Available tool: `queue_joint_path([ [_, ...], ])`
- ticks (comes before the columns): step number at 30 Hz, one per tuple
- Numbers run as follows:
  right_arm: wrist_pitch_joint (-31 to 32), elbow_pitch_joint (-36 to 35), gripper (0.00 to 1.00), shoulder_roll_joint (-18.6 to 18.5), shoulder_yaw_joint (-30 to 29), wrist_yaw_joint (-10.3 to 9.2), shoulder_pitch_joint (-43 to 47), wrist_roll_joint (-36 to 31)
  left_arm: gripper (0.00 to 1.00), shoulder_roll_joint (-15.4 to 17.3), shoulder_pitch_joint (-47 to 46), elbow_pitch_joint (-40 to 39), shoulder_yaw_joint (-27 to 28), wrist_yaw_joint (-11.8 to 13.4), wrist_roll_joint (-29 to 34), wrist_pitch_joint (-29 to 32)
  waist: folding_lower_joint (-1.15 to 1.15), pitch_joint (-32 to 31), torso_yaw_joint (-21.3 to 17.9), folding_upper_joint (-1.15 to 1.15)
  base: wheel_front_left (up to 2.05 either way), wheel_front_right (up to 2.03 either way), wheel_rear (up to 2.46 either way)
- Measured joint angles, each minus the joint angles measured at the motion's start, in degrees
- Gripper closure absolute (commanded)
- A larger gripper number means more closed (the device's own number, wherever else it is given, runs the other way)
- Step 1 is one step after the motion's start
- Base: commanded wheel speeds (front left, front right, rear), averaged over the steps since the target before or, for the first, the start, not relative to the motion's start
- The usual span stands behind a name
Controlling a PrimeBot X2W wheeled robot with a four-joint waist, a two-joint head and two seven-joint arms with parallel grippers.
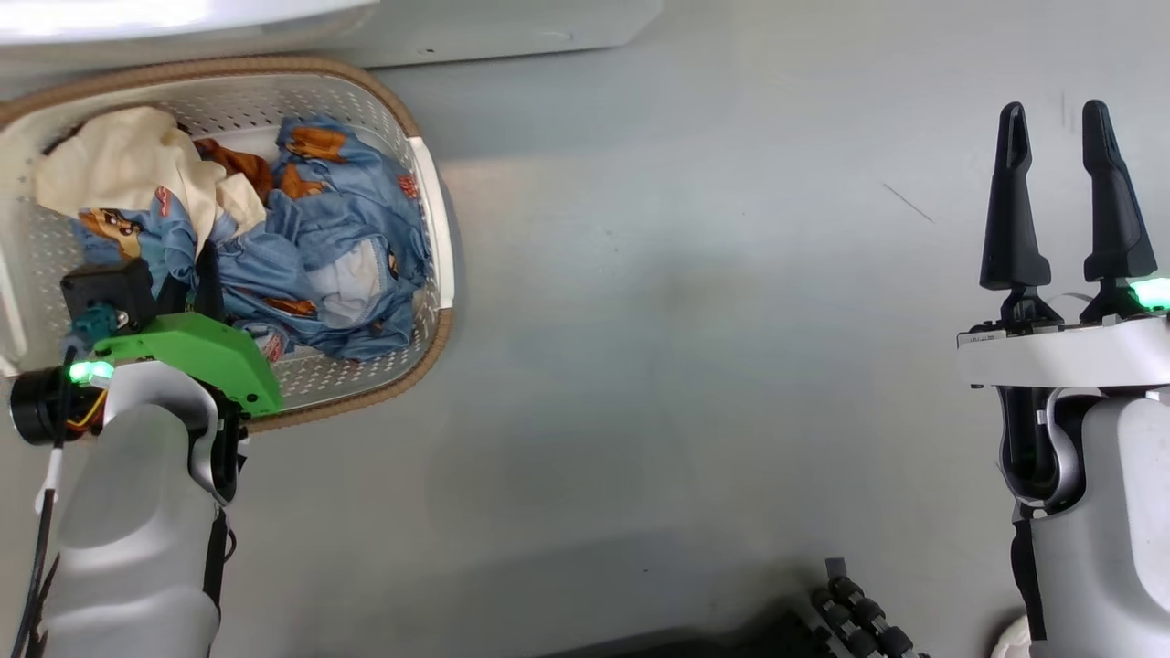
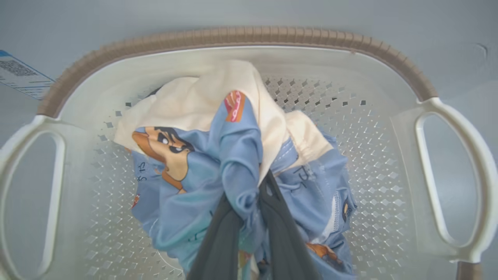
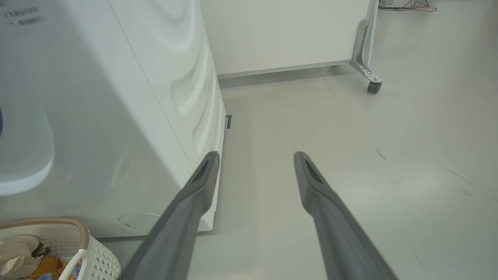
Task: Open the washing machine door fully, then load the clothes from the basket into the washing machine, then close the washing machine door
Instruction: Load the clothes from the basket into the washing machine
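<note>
The cream basket [image 1: 430,356] with a brown rim sits on the floor just in front of the white washing machine [image 1: 503,32]. Inside lie the clothes [image 1: 338,228], light blue cartoon-print fabric with a cream piece. My left gripper [image 1: 196,274] reaches down into them. In the left wrist view it [image 2: 249,190] is shut on a bunched fold of the blue clothes [image 2: 186,171] inside the basket [image 2: 233,35]. My right gripper [image 1: 1056,114] hangs open over bare floor, also open [image 3: 255,155] beside the washing machine [image 3: 97,116]. The washing machine door is out of view.
Grey floor stretches to the right of the basket. A white panel on a caster wheel [image 3: 374,86] stands behind the machine. A blue label [image 2: 19,74] sits on the machine's lower front. Dark parts of my base [image 1: 850,621] show at the bottom.
</note>
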Motion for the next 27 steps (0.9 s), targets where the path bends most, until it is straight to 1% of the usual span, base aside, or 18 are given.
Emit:
queue_joint_path([
  [6,0.0,1.03,0.0,0.03,-0.31,0.0,2.47,0.0,1.0,-1.26,2.06,0.92,0.46,-0.03,-1.53,-2.58,0.0,-5.06,2.37,0.0,0.0,0.0,0.0],
  [13,0.0,1.54,0.0,0.02,-0.36,0.0,4.92,-0.15,1.0,-2.38,5.17,-0.13,0.55,-0.25,-2.71,-3.58,0.0,-12.02,4.63,0.0,0.0,0.0,0.0],
  [19,0.0,2.54,0.0,-0.55,-0.26,0.0,8.59,-0.38,1.0,-3.3,8.39,-1.8,-0.54,-0.51,-2.89,-3.59,0.0,-17.22,5.93,0.0,0.0,0.0,0.0],
  [27,0.0,2.96,0.0,-1.34,-0.79,0.0,13.21,-0.65,1.0,-3.68,13.52,-11.29,-1.37,-0.57,-2.88,-3.59,0.0,-24.02,7.72,0.0,0.0,0.0,0.0],
])
